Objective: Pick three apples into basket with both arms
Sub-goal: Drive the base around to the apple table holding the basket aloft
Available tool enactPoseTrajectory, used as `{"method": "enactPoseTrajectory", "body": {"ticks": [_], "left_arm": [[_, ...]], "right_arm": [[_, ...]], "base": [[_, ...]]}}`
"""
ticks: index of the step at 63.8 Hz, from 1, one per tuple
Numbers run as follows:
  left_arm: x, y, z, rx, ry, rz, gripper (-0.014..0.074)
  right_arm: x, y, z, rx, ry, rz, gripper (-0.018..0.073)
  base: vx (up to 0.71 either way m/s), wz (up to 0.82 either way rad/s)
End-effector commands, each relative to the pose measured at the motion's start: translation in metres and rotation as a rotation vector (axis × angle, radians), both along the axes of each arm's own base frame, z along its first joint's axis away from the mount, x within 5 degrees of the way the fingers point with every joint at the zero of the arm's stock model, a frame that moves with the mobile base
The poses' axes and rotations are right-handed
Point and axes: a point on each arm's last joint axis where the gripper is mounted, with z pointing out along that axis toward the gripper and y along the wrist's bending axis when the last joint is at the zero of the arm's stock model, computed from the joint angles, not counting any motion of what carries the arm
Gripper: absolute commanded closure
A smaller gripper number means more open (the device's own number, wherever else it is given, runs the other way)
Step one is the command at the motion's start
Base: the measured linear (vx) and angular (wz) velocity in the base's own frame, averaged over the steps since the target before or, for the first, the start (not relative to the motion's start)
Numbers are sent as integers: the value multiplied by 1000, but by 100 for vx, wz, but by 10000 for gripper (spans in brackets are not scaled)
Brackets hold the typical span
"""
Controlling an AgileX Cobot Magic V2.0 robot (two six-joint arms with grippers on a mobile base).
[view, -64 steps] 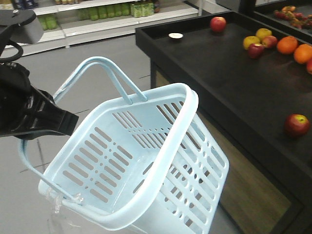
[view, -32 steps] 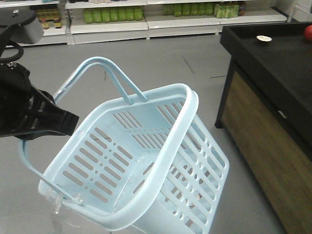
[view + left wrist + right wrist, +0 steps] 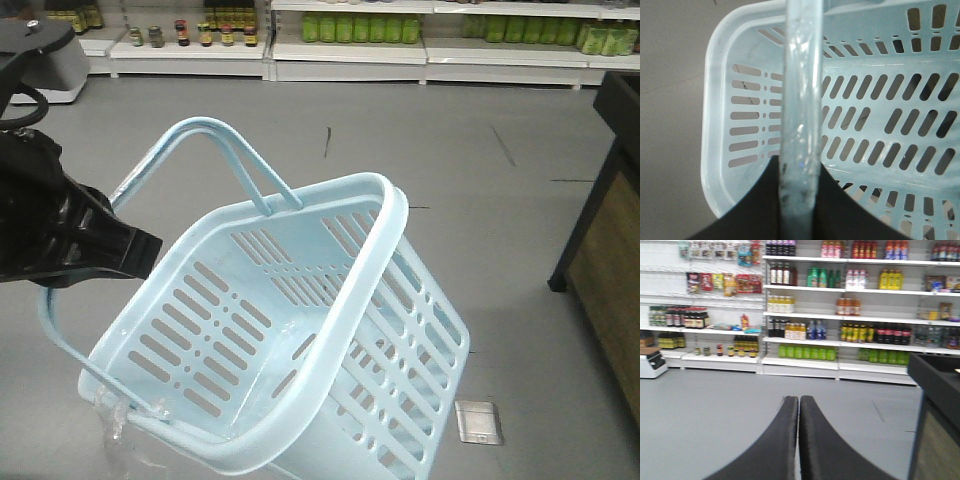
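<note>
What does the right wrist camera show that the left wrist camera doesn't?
Only the right wrist view: the right tool, shut and empty, facing stocked shelves. Only the left wrist view: the left tool shut on the handle above the empty basket. Both: grey floor.

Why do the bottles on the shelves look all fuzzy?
Right wrist view: the bottles are softly blurred, perhaps out of focus, while the shut pincer nearby has clean edges. Left wrist view: the handle is very close, with shiny glare streaks. Front view: the basket looks sharp under even light.
</note>
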Motion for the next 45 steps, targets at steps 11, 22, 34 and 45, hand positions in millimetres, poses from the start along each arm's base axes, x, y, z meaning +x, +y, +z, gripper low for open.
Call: {"method": "enactPoseTrajectory", "body": {"ticks": [11,22,34,45], "left_arm": [[-7,2,17,-77,-67,0,603],[-7,2,17,-77,-67,0,603],[-7,2,17,-77,-67,0,603],[-7,2,17,-77,-67,0,603]], "right_arm": [[-1,0,3,-8,-73,-6,564],[-1,0,3,-8,-73,-6,564],[-1,0,3,-8,-73,-6,564],[-1,0,3,-8,-73,-6,564]], "base": [[5,42],[10,42],[13,34],[14,21]]}}
